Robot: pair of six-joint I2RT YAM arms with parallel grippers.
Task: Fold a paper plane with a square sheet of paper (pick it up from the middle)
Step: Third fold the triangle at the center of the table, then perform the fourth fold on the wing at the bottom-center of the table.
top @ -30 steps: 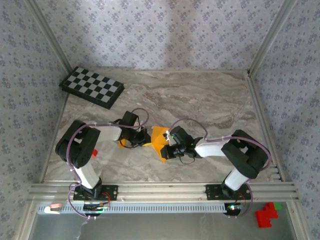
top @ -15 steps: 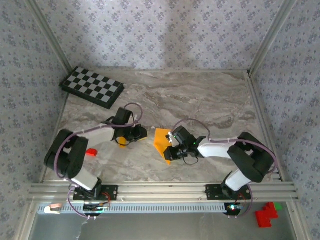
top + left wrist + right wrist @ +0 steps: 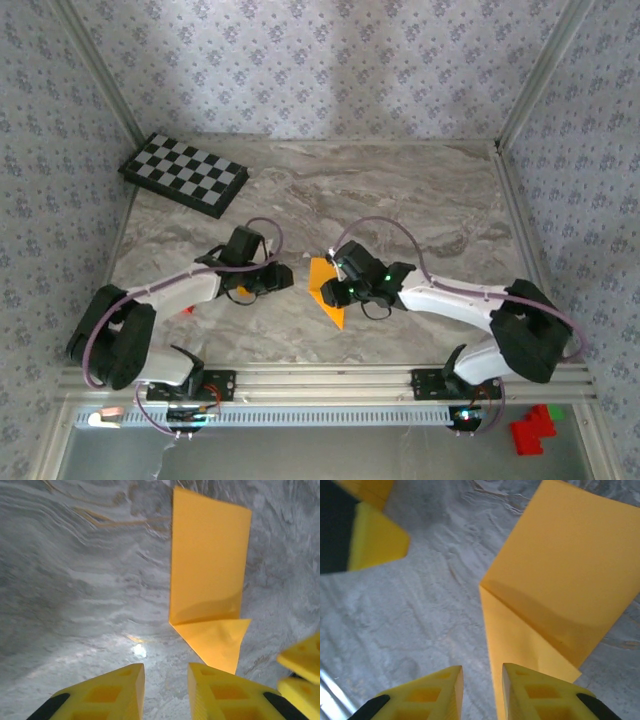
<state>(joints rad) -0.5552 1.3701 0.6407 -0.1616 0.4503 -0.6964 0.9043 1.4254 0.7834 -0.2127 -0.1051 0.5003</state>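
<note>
Near the front edge of the grey marbled desk (image 3: pixel 400 190), at about 6 o'clock from its centre, an orange-yellow sheet of paper (image 3: pixel 325 290) lies part-folded between two robot arms. The left tool (image 3: pixel 284 279) sits at the sheet's 9 o'clock, clear of it, its fingers slightly parted and empty. The right tool (image 3: pixel 336 292) sits at its 3 o'clock, just over the paper's edge, its fingers likewise a little apart with nothing pinched.

From the left wrist, the left tool (image 3: pixel 166 672) points at bare stone. The sheet of paper (image 3: pixel 210 565) lies at 1 o'clock, one long plain panel with a triangular flap (image 3: pixel 217 640) turned at its near end. From the right wrist, the right tool (image 3: pixel 482 672) hovers above that crease.

The fold appears to need setting. One tool would best pin the panel while the other presses along the crease from its corner outwards, coming down gently.

The paper is thin, matte and unprinted. Its fold looks straight, and the panel lies nearly flat. The stone looks smooth and faintly glossy, so the sheet will probably slide if pushed from one side only. A checkered board (image 3: pixel 183 175) rests at 10 o'clock, well apart.
</note>
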